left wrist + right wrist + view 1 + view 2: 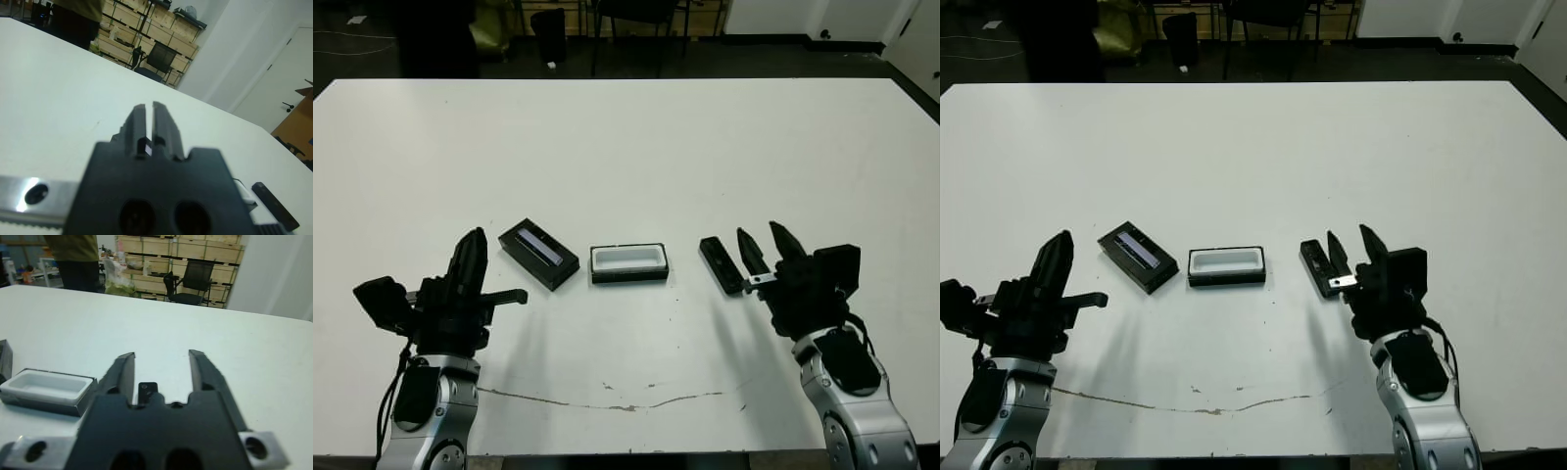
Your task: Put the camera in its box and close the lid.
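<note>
Now the white table (626, 147) carries three things in a row. The lid (539, 255), black with a pale stripe on top, lies on the robot's left side. Just beside it, in the middle, stands the box (628, 263), open, and its white lining is visible. The camera (720, 264), a slim black bar, lies flat on the table to the right of the box, apart from it. The right pincer (771, 243) hangs just beside the camera with its two fingers spread apart, and it holds nothing. The left pincer (468, 257) is near the lid without touching it; its fingers are pressed together and empty. Beyond the table a person (78, 259) stands.
</note>
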Robot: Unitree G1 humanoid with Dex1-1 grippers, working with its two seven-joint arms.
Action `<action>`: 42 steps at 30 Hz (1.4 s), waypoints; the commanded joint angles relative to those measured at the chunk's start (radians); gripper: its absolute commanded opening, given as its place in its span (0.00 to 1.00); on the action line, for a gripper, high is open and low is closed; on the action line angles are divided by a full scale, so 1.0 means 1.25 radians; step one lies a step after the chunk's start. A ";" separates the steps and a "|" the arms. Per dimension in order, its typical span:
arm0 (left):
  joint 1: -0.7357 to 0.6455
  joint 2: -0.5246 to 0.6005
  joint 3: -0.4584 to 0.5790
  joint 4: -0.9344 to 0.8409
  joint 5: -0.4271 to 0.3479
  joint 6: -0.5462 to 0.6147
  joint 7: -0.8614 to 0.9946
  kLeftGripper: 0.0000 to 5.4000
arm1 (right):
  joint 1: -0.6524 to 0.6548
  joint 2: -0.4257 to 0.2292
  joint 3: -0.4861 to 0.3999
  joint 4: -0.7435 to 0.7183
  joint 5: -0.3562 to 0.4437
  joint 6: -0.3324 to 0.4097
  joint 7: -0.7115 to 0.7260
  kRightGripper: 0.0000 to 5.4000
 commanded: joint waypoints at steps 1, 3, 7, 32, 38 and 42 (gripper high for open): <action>0.006 0.002 -0.002 0.014 0.003 0.006 0.002 0.00 | -0.008 -0.025 0.016 0.020 -0.019 0.025 0.013 0.52; 0.008 0.002 -0.003 0.014 -0.001 0.007 0.000 0.00 | -0.014 -0.032 0.031 0.020 -0.035 0.045 0.012 0.61; 0.007 0.006 -0.003 0.011 0.003 0.012 0.004 0.00 | -0.024 -0.036 0.053 0.028 -0.057 0.070 0.008 0.78; 0.008 0.013 -0.003 0.004 -0.005 0.030 -0.004 0.00 | -0.029 0.000 0.074 0.100 -0.070 0.123 0.007 1.00; 0.012 0.013 -0.007 -0.002 0.003 0.036 0.006 0.00 | -0.036 -0.002 0.078 0.138 -0.078 0.116 0.008 1.00; 0.015 0.014 -0.008 -0.002 0.002 0.032 0.000 0.00 | -0.040 0.000 0.073 0.155 -0.072 0.119 0.012 1.00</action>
